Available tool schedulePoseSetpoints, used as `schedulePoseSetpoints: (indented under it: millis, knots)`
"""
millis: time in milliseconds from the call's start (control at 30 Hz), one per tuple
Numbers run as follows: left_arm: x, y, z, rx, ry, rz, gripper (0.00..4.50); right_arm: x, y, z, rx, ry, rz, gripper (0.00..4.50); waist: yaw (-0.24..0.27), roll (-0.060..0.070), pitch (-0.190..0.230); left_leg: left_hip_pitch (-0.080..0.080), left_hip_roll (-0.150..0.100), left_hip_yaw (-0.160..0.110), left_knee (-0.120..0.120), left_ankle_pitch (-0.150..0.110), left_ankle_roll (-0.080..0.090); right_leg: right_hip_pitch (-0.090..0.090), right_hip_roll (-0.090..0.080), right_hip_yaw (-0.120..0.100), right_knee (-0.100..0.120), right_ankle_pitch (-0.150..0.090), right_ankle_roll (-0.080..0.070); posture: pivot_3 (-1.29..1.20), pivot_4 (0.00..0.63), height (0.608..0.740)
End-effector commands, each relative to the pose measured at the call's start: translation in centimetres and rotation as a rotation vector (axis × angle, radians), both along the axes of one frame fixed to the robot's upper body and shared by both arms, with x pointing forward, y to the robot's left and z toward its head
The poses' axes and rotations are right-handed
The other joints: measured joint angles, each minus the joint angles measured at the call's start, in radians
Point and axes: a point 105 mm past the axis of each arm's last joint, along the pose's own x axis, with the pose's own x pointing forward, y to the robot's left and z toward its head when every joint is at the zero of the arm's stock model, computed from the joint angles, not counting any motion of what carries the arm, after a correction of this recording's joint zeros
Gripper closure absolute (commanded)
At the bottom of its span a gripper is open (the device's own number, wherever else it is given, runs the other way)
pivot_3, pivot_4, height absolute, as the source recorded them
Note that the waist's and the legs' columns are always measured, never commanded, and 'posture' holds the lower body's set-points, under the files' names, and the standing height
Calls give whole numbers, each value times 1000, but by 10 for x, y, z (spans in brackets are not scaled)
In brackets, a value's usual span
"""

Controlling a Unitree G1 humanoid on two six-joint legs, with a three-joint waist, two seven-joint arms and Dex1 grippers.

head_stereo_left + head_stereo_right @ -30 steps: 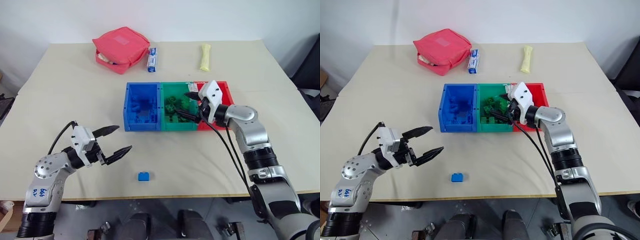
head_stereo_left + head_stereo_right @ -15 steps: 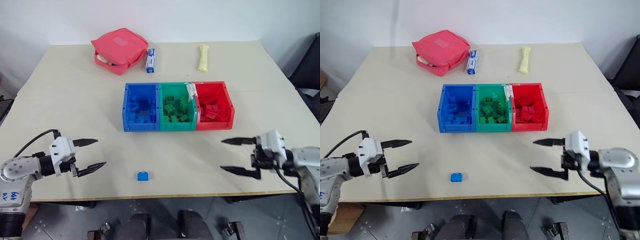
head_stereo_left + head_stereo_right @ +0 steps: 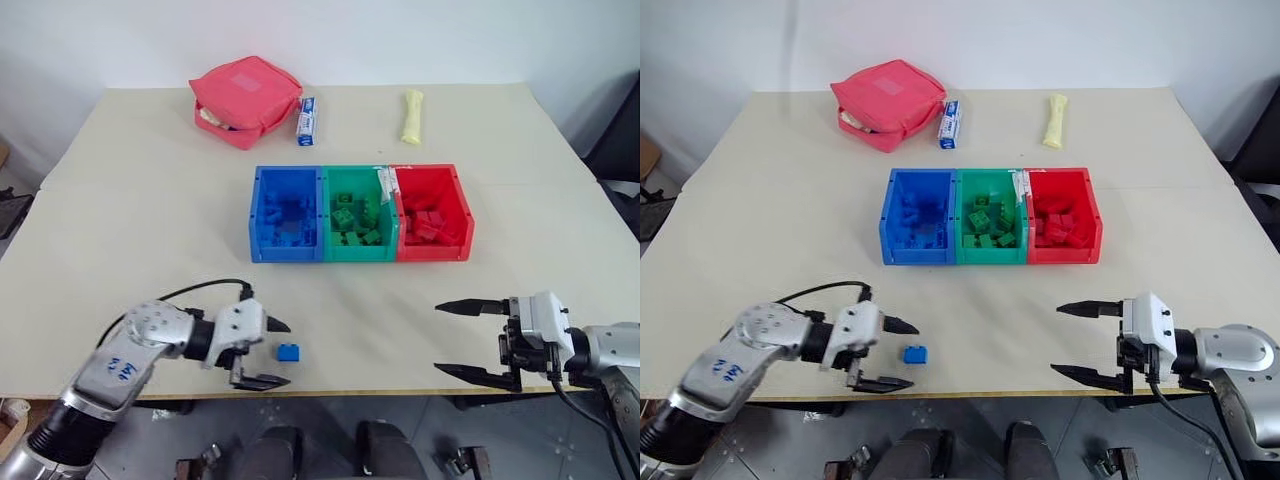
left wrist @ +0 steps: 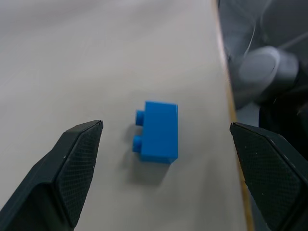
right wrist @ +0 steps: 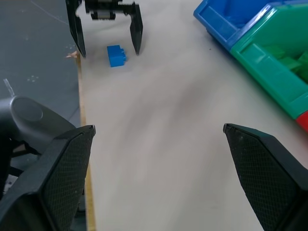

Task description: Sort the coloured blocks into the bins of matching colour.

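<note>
Left gripper (image 3: 268,353) now brought in around the blue block (image 3: 290,351); right gripper (image 3: 464,340) pulled back from the bins (image 3: 360,255).
Block seen near the table (image 3: 150,200) front edge, untouched between spread-wide fingers; studs resolved in left wrist view. Right gripper spread wide, nothing held.

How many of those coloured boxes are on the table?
3, joined in a row mid-table: the blue bin on the robot's left, the green bin in the middle, the red bin on the right.
</note>
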Motion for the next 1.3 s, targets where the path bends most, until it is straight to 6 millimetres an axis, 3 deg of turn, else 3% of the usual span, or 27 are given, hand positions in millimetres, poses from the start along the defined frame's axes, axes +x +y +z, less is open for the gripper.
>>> schedulePoseSetpoints:
  millis: [33, 200, 400, 467, 600, 800, 933, 1133, 1300]
  knots:
    - [11, -2, -7, 60, -62, 23, 401, -5, 4, 9, 6, -39, 3, 0, 8, 0, 0, 0, 0, 0, 0, 0, 0, 2, 0, 0, -2, 0, 0, 0, 150, 740]
    - [13, -10, -1, -24, -27, 38, 1807, -8, 0, 6, -4, -32, -28, 0, 15, 0, 0, 1, -1, -2, 1, 0, 1, 5, -1, 0, -4, 0, 1, 0, 150, 740]
    - [19, -4, 11, -93, -34, 65, 3565, -9, -2, 9, 21, -61, -67, 0, 11, 0, 0, 1, -1, -3, 0, 0, 1, 5, -1, -1, -4, 0, 1, 0, 150, 740]
    - [26, -10, 34, -211, -107, 70, 3576, -8, -1, 15, 66, -73, -101, 0, 11, 0, 0, 1, -1, -3, 0, 0, 1, 5, -1, -1, -4, 0, 1, 0, 150, 740]
    - [82, -3, 88, -375, -347, 339, 3576, 12, -13, 40, 241, -169, -333, 0, 20, -2, 1, 0, -1, -5, 3, 0, 1, 5, -1, -3, -3, 1, 1, 0, 150, 740]
    - [130, -8, 111, -448, -467, 541, 3576, 36, -32, 58, 333, -307, -569, 0, 20, -1, 0, 1, -3, -4, 2, 1, 1, 4, 0, -3, -2, 2, 3, 0, 150, 740]
    - [140, -21, 115, -511, -418, 522, 3576, 41, -33, 61, 332, -338, -605, 0, 17, -1, 0, 0, -2, -3, 2, 1, 1, 3, 6, -3, -1, 2, 3, 0, 150, 740]
    - [144, -25, 116, -509, -400, 480, 1717, 41, -33, 59, 322, -345, -618, 0, 10, -1, 0, 0, -2, -3, 3, 1, 1, 3, 7, -2, -1, 2, 3, 0, 150, 740]
    - [132, -4, 118, -517, -434, 451, 250, 35, -31, 46, 248, -306, -552, 0, 8, -1, 0, 0, -2, -3, 3, 1, 1, 2, 7, 0, 5, 2, 3, 0, 150, 740]
